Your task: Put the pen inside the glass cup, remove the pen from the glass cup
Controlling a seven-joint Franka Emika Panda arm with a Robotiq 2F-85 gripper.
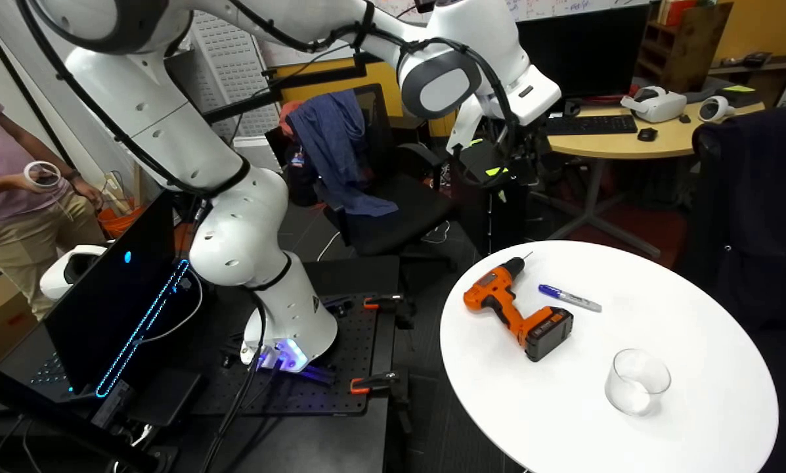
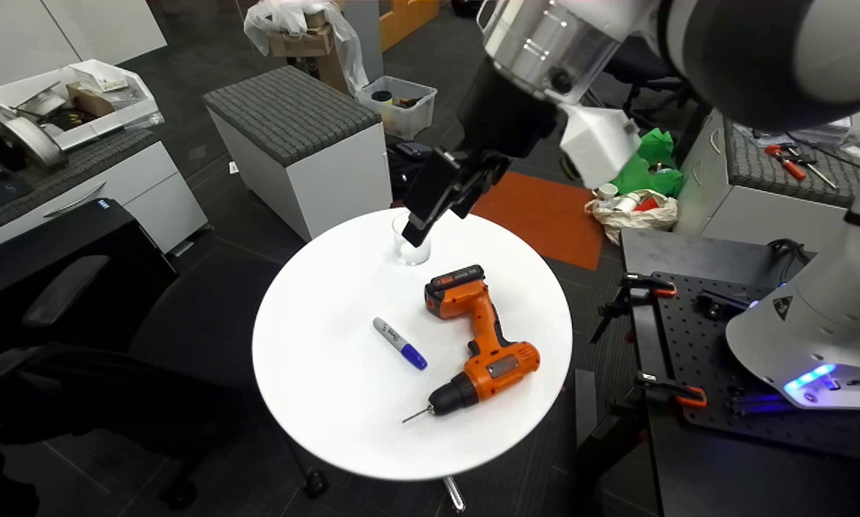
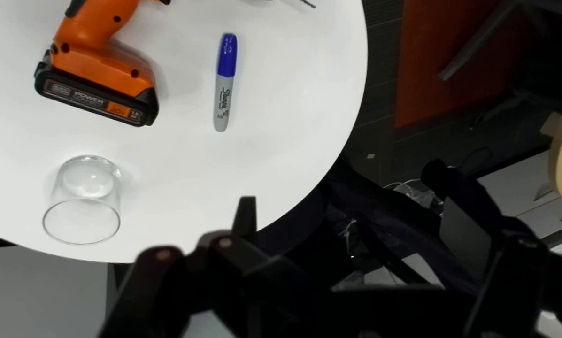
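Blue at the cap and grey along the barrel, the Sharpie marker (image 3: pixel 225 82) lies on the round white desk (image 3: pixel 285 155), outside the clear glass tumbler (image 3: pixel 82 206), which stands upright and well apart from it. Nearer the marker rests the orange-and-black cordless drill (image 2: pixel 483 323): both exterior views show it whole, bit included, while the wrist view crops it at the upper edge yet makes "POWER" readable on its battery. The hand (image 3: pixel 342 190) is released, its fingers wide apart in the wrist view. In an exterior view it covers part of the tumbler (image 2: pixel 410 257); in an exterior view the robot arm (image 1: pixel 360 39) ends in a dark patch where the fingers cannot be made out. An exterior view alone shows a person (image 1: pixel 18 184) in a pink shirt holding a white controller (image 1: pixel 51 183).
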